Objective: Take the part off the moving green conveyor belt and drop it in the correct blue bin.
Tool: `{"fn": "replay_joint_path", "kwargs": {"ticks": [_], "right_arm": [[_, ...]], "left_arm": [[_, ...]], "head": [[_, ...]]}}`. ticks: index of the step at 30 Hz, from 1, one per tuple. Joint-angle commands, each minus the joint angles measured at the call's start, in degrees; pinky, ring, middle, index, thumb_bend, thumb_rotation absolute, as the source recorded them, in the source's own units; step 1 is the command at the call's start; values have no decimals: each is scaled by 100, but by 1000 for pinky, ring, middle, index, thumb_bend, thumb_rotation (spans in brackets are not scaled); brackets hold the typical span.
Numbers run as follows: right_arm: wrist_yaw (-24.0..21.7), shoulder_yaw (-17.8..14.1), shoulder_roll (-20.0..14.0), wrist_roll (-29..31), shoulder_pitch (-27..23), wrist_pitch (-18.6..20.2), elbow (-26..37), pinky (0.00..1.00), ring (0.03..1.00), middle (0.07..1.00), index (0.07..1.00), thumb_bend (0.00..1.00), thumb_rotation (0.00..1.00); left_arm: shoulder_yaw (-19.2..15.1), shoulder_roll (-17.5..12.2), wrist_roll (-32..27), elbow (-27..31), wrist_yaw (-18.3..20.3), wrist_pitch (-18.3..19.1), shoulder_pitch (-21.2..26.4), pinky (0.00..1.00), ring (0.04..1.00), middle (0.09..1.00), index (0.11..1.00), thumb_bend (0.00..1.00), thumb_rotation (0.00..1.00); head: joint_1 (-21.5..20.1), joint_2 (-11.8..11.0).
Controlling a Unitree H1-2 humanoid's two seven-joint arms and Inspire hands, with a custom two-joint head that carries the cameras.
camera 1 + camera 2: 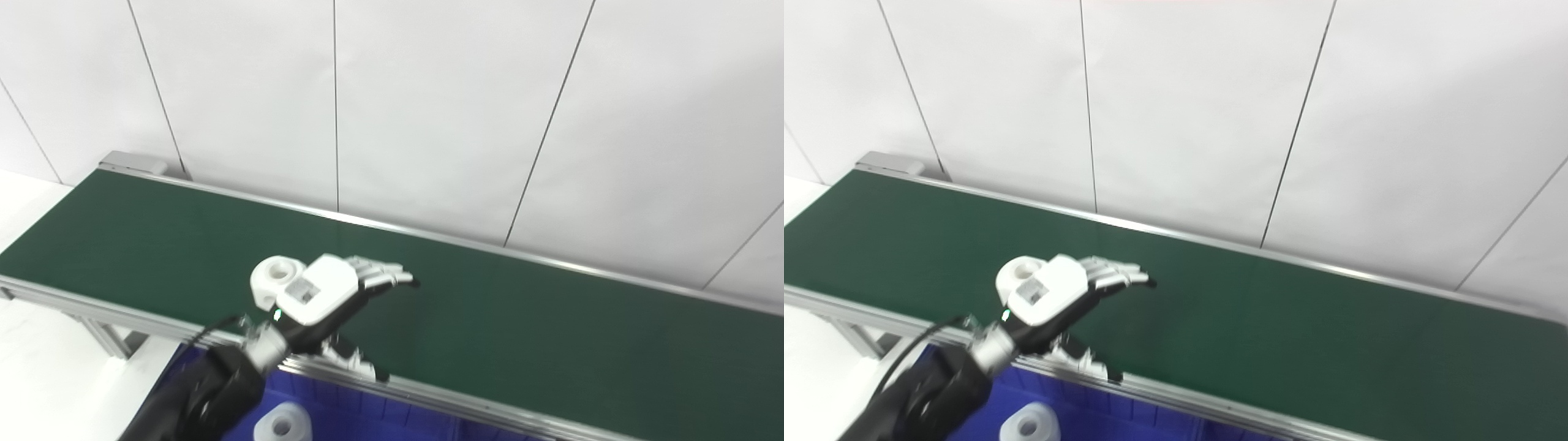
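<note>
While its dark arm rises from the seven o'clock corner of both views, the left robot hand (324,288) hangs over the near half of the green conveyor belt (520,318), back of the hand upward. Its fingers (383,275) stretch toward three o'clock, side by side and nearly straight, and its thumb (358,361) hangs apart from them toward five o'clock, over the belt's near metal rail (465,401). So the robot hand is spread open, with nothing closed inside it.

A white part (275,278), a rounded block with a round hole in its top, shows at the nine o'clock side of the robot hand, right against the wrist end of the white hand shell. Whether it rests on the belt behind the hand or touches the hand, I cannot tell; no finger wraps it.

At the six o'clock edge, below the rail, lies the blue bin (367,407), only partly in view. Inside it sits a second white piece (283,424), also round with a central hole, just to the four o'clock side of the arm.

The belt runs as a long band from about ten o'clock down to four o'clock, with a silver rail along its far edge and a grey end cap (131,162) at the ten o'clock end. Behind it stands a white panelled wall (429,92). A white floor (37,367) shows at eight o'clock. The right robot hand is not in view.
</note>
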State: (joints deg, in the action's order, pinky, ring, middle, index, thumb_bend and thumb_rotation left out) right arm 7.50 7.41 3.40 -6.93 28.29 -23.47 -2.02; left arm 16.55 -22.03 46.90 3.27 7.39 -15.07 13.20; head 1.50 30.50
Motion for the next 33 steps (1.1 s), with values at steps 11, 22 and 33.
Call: {"fn": "replay_joint_path", "kwargs": {"ticks": [11, 22, 33], "right_arm": [[20, -24, 29, -55, 34, -298, 218, 763, 836, 942, 924, 621, 972], [-27, -19, -22, -17, 43, -306, 235, 750, 841, 944, 929, 615, 965], [-60, -28, 13, 48, 76, -288, 266, 769, 847, 950, 931, 605, 951]], "left_arm": [[111, -157, 372, -1842, -740, -178, 861, 816, 827, 832, 819, 967, 296], [180, -262, 348, -2468, -562, 234, 1083, 839, 864, 868, 834, 958, 279], [391, -427, 855, -2240, -210, 1186, 1092, 796, 856, 865, 840, 957, 207]], "head": [[-27, 66], [-40, 117], [-29, 150]]}}
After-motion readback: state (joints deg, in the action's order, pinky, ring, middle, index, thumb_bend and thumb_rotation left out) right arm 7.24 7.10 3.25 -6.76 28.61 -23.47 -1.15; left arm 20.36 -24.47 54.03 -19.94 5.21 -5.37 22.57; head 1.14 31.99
